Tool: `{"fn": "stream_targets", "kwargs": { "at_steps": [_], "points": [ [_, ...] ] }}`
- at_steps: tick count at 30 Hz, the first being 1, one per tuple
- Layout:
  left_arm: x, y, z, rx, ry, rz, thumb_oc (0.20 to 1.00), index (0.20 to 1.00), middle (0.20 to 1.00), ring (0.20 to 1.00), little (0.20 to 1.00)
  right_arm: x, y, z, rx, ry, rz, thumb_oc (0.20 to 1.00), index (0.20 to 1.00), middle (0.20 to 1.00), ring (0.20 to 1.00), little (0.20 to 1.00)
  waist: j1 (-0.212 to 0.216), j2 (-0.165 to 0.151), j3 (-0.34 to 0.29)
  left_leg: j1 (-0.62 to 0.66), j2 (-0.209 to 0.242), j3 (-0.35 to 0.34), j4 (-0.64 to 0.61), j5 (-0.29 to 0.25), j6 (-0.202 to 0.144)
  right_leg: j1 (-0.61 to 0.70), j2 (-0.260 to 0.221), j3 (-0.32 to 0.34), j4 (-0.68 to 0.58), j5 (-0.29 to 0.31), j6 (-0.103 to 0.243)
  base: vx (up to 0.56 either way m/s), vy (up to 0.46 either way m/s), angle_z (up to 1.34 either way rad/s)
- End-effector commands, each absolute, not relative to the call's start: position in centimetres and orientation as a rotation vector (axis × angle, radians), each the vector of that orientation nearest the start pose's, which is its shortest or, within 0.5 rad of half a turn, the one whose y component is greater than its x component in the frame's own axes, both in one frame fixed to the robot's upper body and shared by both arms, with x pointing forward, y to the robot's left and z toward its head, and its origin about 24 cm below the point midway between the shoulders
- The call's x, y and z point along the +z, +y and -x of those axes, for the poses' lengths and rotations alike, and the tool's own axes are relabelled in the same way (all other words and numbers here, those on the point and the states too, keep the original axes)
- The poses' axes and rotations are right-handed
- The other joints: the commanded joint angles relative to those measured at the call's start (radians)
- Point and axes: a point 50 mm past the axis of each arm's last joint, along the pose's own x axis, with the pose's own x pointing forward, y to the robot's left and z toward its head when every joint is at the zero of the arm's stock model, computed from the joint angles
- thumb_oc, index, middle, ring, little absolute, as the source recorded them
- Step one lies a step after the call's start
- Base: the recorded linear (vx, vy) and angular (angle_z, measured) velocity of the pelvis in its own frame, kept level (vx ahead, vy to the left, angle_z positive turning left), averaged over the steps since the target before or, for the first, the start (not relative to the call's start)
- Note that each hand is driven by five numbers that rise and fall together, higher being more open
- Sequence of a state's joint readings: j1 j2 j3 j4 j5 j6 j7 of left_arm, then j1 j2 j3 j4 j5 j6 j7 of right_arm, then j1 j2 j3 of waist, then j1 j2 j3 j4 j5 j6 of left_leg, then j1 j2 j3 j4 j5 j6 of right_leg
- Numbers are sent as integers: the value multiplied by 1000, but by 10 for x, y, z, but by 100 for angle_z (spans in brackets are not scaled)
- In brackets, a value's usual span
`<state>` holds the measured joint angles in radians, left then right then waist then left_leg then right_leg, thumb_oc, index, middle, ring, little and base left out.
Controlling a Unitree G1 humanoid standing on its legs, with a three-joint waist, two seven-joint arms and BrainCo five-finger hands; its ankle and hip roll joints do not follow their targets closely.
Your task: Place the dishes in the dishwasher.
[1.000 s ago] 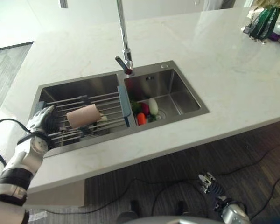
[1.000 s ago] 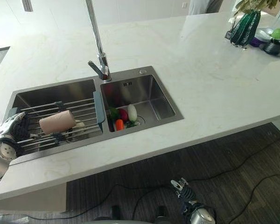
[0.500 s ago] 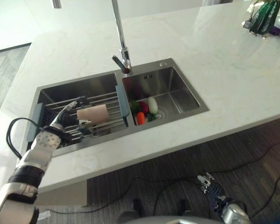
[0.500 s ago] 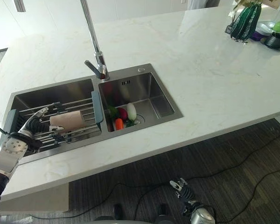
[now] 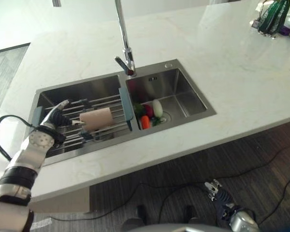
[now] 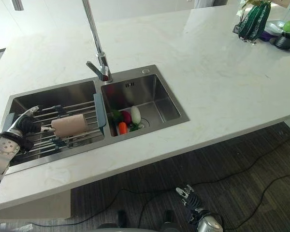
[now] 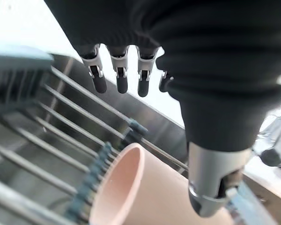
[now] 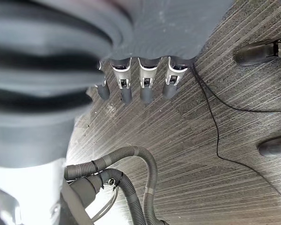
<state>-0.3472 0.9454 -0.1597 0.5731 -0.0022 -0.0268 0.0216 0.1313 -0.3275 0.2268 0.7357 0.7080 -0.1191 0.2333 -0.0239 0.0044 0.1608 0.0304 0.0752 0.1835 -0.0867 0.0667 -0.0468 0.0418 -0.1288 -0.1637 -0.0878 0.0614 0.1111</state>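
Since half a second ago the left hand [image 5: 44,137] has slid left along the rack, away from the pink cup [image 5: 96,118]; before, its fingers were right at the cup's left end, now they sit just short of it. Cup itself has not moved. Left hand open, fingers [image 7: 120,79] straight and spread above the rack bars, thumb [image 7: 209,187] hanging over the cup's side, not curled round anything. Cannot tell from the wrist view whether the thumb touches the cup.

Pink cup lies on its side on the roll-up drying rack [image 5: 113,108], open mouth toward the left hand, over the left basin of the double sink [image 5: 195,96]. Rack has blue end strips, spans that basin left to right. Right basin holds a small pile by the drain: orange carrot [image 5: 145,122], white vegetable [image 5: 157,108], a red one and something green, all touching or nearly so. Tall faucet [image 5: 126,53] stands at the far edge between the basins.

Right hand [image 5: 218,193] hangs low at near right, over the dark floor, well apart from the counter, fingers [image 8: 146,84] relaxed and straight, holding nothing. Grey corrugated hose [image 8: 140,159] on the floor past it.

White marble counter [image 5: 232,72] surrounds the sink. Dark green vase [image 5: 273,14] and small items at the far right corner.
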Motion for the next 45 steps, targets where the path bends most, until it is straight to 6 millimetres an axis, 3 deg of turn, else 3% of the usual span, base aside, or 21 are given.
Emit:
{"fn": "stream_targets", "kwargs": {
  "at_steps": [1, 7, 20, 29, 34, 45],
  "points": [
    [161, 377, -304, 352, 131, -1077, 1000, 1000, 1000, 1000, 1000, -98, -220, -165, 49, 615, -311, 1000, 1000, 1000, 1000, 1000, -5, 0, -1, -3, 34, -49, 10, -61, -26, -63, -114, 6, 9, 61, 125, -33, 2, -8],
    [168, 380, -306, 395, 140, -1099, 1000, 1000, 1000, 1000, 1000, -94, -218, -168, 59, 603, -310, 1000, 1000, 1000, 1000, 1000, -14, -8, 13, -12, 36, -46, 11, -61, -27, -74, -111, 15, 8, 64, 125, -13, -4, -6],
    [183, 356, -326, 226, 107, -1288, 1000, 1000, 1000, 1000, 1000, -82, -230, -184, 62, 551, -291, 1000, 1000, 1000, 1000, 1000, -36, 1, 71, -46, 37, -51, 19, -53, -31, -113, -109, 41, 13, 74, 119, -19, 5, -5],
    [161, 334, -328, 63, 152, -1378, 1000, 1000, 1000, 1000, 1000, -77, -234, -191, 69, 533, -276, 1000, 1000, 1000, 1000, 1000, -45, 19, 79, -42, 33, -55, 21, -54, -32, -113, -117, 41, 16, 74, 118, 0, 0, 0],
    [144, 334, -320, -21, 216, -1450, 1000, 1000, 1000, 1000, 1000, -75, -238, -191, 69, 530, -271, 1000, 1000, 1000, 1000, 1000, -44, 27, 78, -36, 30, -55, 17, -54, -32, -111, -122, 35, 15, 77, 122, 0, 0, 0],
    [122, 355, -305, 9, 379, -1487, 1000, 1000, 1000, 1000, 1000, -68, -241, -197, 87, 516, -255, 1000, 1000, 1000, 1000, 1000, -54, 38, 80, -33, 25, -49, 7, -50, -32, -121, -128, 39, 13, 84, 125, -16, 17, 0]
  ]
}}
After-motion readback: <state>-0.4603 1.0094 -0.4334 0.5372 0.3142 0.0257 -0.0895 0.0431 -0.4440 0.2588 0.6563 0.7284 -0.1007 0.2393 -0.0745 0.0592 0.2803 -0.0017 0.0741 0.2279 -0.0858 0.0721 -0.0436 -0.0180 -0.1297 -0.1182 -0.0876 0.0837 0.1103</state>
